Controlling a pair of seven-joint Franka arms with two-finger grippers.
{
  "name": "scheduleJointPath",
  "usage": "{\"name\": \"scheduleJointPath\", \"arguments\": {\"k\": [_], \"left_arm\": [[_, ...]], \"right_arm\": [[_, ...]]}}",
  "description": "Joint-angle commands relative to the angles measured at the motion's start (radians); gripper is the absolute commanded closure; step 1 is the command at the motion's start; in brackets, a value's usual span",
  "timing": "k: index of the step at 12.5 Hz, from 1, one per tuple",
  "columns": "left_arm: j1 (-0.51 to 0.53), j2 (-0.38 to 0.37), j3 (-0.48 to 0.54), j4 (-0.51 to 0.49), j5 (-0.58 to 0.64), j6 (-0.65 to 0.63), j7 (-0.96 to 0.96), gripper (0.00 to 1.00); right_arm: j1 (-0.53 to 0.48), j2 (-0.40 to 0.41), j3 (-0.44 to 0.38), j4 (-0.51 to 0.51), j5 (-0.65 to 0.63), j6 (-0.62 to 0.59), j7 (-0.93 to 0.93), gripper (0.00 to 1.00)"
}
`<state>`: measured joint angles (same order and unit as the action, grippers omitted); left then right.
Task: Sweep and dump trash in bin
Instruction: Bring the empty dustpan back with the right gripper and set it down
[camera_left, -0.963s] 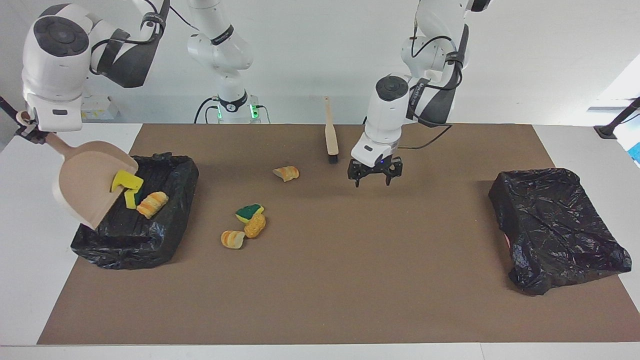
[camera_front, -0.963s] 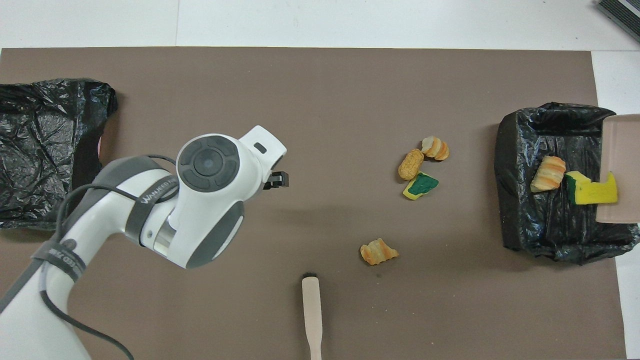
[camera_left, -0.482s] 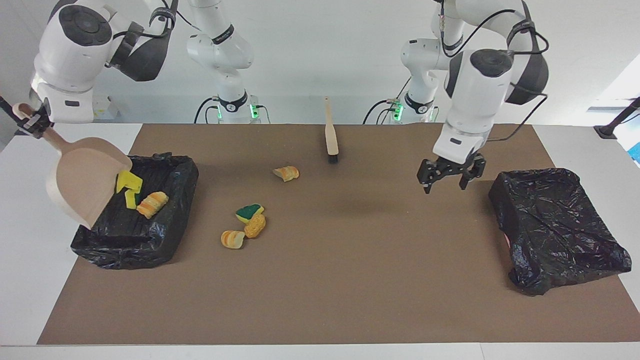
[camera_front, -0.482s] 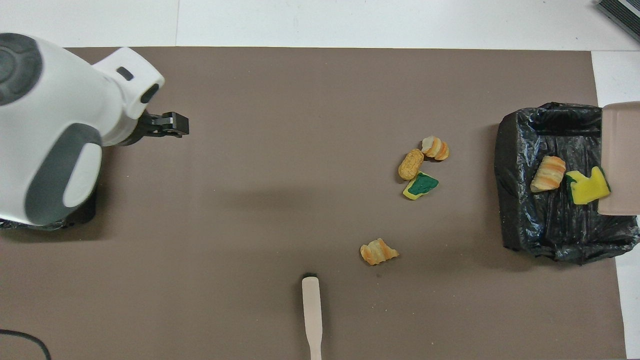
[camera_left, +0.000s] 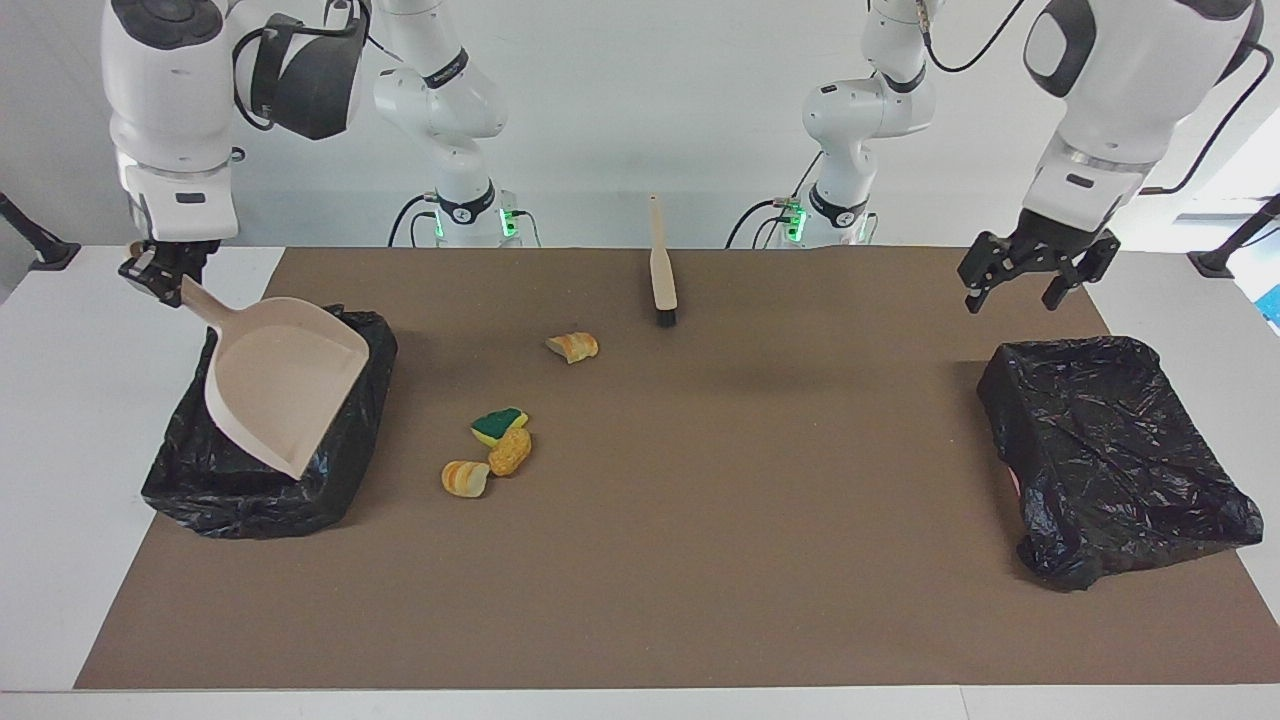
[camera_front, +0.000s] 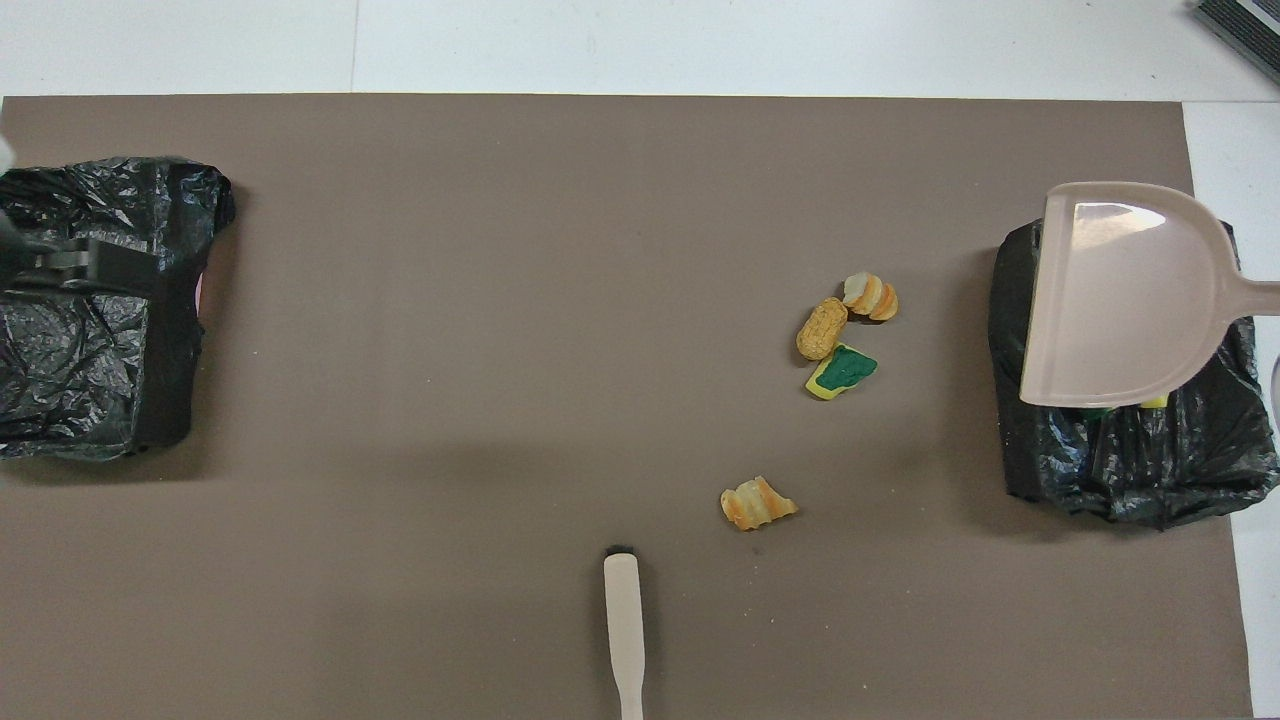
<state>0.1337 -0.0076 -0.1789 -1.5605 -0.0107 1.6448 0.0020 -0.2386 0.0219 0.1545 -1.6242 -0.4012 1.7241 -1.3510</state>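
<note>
Four scraps of trash lie on the brown mat toward the right arm's end: a green-topped sponge piece, a tan bread chunk touching it, a striped bread chunk just beside those, and a lone bread slice nearer the robots. The beige dustpan hangs tilted over the black-lined bin — its handle clamped in the right gripper. Slivers of yellow and green show in the bin at the pan's edge. The brush lies on the mat near the robots. The left gripper hovers, fingers spread — empty — above the second black-lined bin.
</note>
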Motion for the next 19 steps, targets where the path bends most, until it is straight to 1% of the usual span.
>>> {"name": "scheduleJointPath", "arguments": {"k": [1,2,4,5,6,8,9,11,12,13,14,16,18,19], "left_arm": [[0.040,-0.063,0.004,-0.006,-0.031,-0.100,0.065,0.00],[0.040,-0.069,0.009,0.005,-0.032,-0.140,0.065,0.00],[0.040,-0.069,0.012,0.045,-0.028,-0.225,0.065,0.00],[0.040,-0.066,0.012,0.054,-0.029,-0.255,0.065,0.00],[0.040,-0.061,0.012,0.059,-0.026,-0.260,0.064,0.00],[0.038,-0.058,0.012,0.065,-0.025,-0.263,0.064,0.00],[0.038,-0.057,0.012,0.068,-0.023,-0.263,0.064,0.00],[0.024,-0.055,0.028,0.079,-0.020,-0.260,0.065,0.00],[-0.014,-0.051,0.068,0.095,-0.022,-0.263,0.065,0.00],[-0.093,-0.042,0.141,0.097,-0.022,-0.263,0.065,0.00],[-0.141,-0.043,0.194,0.097,-0.022,-0.263,0.065,0.00],[-0.169,-0.049,0.216,0.096,-0.017,-0.261,0.065,0.00],[-0.198,-0.055,0.236,0.094,-0.017,-0.252,0.062,0.00],[-0.198,-0.061,0.236,0.088,-0.018,-0.257,0.061,0.00]], "right_arm": [[0.021,-0.020,0.037,-0.006,0.097,-0.015,0.102,1.00],[0.031,-0.031,0.049,-0.020,0.128,-0.018,0.169,1.00],[0.089,-0.042,0.066,-0.032,0.232,-0.018,0.339,1.00],[0.126,-0.040,0.066,-0.034,0.286,-0.017,0.431,1.00],[0.160,-0.033,0.066,-0.034,0.329,-0.015,0.566,1.00],[0.253,0.013,0.066,-0.040,0.358,0.008,0.853,1.00],[0.307,0.042,0.066,-0.042,0.389,0.038,0.992,1.00],[0.366,0.088,0.066,-0.040,0.395,0.104,1.186,1.00],[0.405,0.113,0.066,-0.046,0.394,0.145,1.273,1.00],[0.465,0.142,0.066,-0.055,0.392,0.219,1.428,1.00],[0.510,0.174,0.066,-0.054,0.384,0.279,1.586,1.00],[0.579,0.231,0.065,-0.054,0.371,0.369,1.824,1.00],[0.620,0.280,0.065,-0.054,0.348,0.442,1.978,1.00],[0.643,0.308,0.063,-0.055,0.311,0.462,2.039,1.00]]}}
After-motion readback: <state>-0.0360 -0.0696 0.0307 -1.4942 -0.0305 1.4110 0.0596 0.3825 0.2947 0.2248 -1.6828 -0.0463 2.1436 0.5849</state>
